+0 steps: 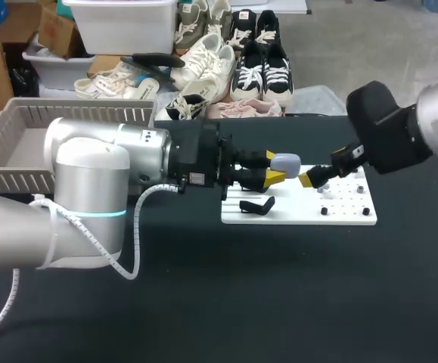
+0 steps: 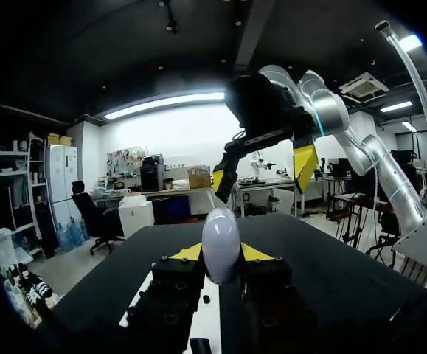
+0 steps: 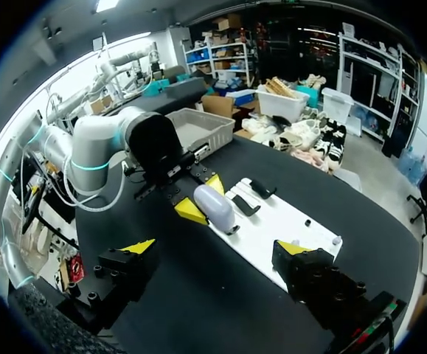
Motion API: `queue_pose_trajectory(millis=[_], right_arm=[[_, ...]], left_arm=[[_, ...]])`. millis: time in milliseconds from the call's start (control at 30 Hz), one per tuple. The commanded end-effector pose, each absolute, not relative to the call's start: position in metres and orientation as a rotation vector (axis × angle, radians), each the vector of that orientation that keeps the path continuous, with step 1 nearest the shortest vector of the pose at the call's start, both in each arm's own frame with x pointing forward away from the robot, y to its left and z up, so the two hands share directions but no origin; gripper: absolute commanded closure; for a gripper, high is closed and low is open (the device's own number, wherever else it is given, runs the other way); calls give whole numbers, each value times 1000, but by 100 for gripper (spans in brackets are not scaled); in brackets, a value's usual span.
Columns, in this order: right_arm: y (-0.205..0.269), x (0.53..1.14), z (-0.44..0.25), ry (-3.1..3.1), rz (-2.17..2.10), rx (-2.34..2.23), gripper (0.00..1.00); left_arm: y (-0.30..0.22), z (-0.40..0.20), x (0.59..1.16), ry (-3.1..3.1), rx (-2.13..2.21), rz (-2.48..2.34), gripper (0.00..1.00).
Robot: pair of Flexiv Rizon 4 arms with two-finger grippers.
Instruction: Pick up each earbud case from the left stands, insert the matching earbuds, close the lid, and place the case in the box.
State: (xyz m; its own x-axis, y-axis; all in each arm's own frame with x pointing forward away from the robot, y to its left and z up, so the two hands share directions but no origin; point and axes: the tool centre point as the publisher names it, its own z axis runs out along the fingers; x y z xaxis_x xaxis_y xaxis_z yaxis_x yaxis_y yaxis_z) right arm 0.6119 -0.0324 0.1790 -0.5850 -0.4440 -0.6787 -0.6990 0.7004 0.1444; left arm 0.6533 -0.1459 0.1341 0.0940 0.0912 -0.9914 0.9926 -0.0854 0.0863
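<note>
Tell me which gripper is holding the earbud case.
The left gripper: the case is clamped between its yellow tips. The right gripper is open and empty, its tips spread wide, facing the case.

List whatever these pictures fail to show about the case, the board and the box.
- Earbud case: left wrist view, its lower part sits hidden between the left jaws; no lid seam can be made out.
- Small dark items on the white board: head view, too small to identify.
- Box: head view, the near part of its inside is covered by the left arm.
</note>
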Motion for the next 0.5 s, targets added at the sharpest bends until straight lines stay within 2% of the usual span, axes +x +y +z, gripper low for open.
queue_pose_trajectory(millis=[33, 500], right_arm=[[-24, 621, 176, 2300, 489, -849, 0], [-16, 638, 165, 2335, 481, -850, 0]], left_arm=[[-146, 134, 653, 1170, 1377, -1152, 100], [-146, 134, 653, 1170, 1377, -1152, 100]])
